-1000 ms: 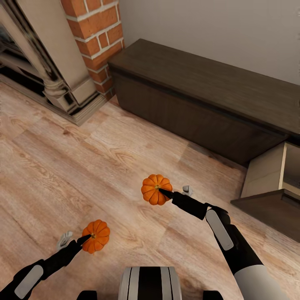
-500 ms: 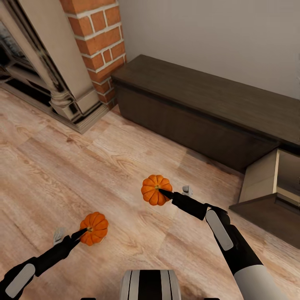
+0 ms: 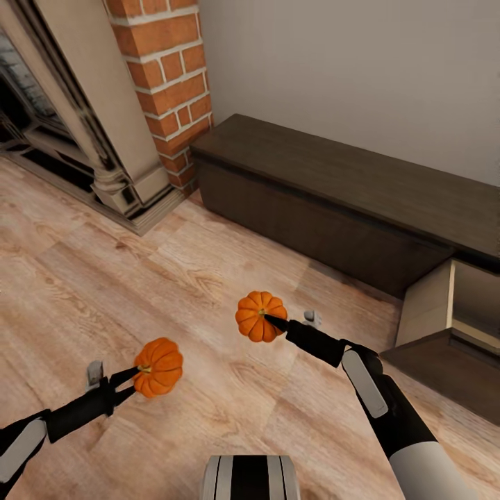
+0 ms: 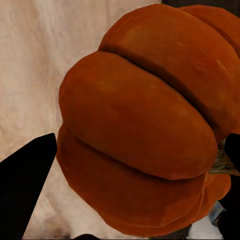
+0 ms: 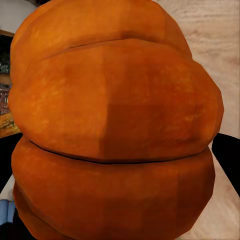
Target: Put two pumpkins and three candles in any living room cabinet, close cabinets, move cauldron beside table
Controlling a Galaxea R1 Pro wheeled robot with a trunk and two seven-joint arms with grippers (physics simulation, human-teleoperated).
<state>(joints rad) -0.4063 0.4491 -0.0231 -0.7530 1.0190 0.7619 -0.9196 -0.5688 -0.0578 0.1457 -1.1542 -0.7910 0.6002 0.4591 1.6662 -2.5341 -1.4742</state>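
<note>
Light is even and soft across the wood floor, with only faint shadows and no glare. The render looks slightly soft, with coarse, blurred textures in both wrist views.

Cabinet right of chimney, against wall.

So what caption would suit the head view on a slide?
Each end effector holds a pumpkin, left and right, near the cabinet.

two ribbed orange pumpkins are seen at black gripper tips; dark-brown cabinet, red brick chimney, light wood-grain floor.
</note>
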